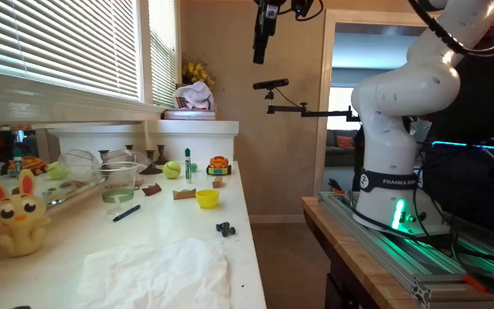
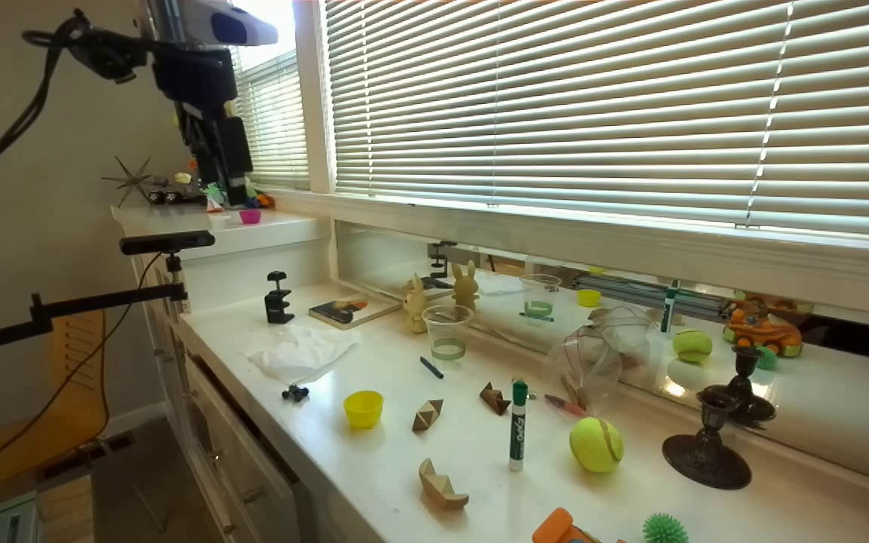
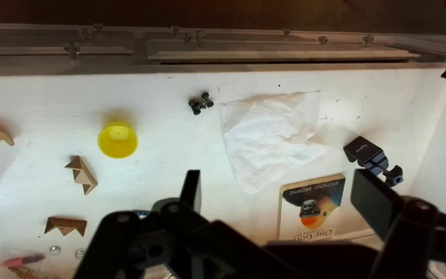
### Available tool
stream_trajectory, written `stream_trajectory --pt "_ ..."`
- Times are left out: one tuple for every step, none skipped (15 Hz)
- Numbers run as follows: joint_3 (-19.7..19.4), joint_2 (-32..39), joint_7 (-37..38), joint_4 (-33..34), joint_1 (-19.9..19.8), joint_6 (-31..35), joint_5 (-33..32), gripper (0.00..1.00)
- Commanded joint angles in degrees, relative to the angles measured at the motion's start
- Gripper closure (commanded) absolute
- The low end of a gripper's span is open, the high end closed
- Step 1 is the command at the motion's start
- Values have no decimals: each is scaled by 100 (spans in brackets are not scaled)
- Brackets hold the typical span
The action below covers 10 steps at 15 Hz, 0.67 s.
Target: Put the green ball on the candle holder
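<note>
End effector (image 3: 281,193) spread, nothing held, well above the white bench (image 2: 374,460). My target, the fuzzy yellow-green tennis ball (image 2: 594,446), sits far below on it, near the dark metal candle holder (image 2: 706,458); I judge off wrist view's left edge.

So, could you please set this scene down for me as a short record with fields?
Task ball: yellow-green tennis ball, resting on the counter
Task stand: dark candle holder, upright beside it, not touching, top bare
Gripper: open, raised, holding nothing
Also on the counter: yellow cup, green-capped marker standing upright, spiky green ball
Task state: not yet done
</note>
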Motion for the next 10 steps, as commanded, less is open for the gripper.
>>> stream_trajectory --pt "107 135 93 60 -242 37 -54 0" --pt "90 269 182 75 -371 170 -94 0" --pt "61 441 275 111 -550 350 -172 0" --pt "50 559 357 146 -685 491 -234 0" --pt "30 688 408 164 -806 673 -256 0" --pt "3 867 437 216 -921 847 -273 0" --pt "-3 1043 485 260 -1038 1053 -294 0" --pt "-7 1245 500 287 -1125 1345 -311 0" --pt "-16 1410 539 332 -1190 1553 -315 0" --pt "5 1620 643 416 -1284 1800 -373 0"
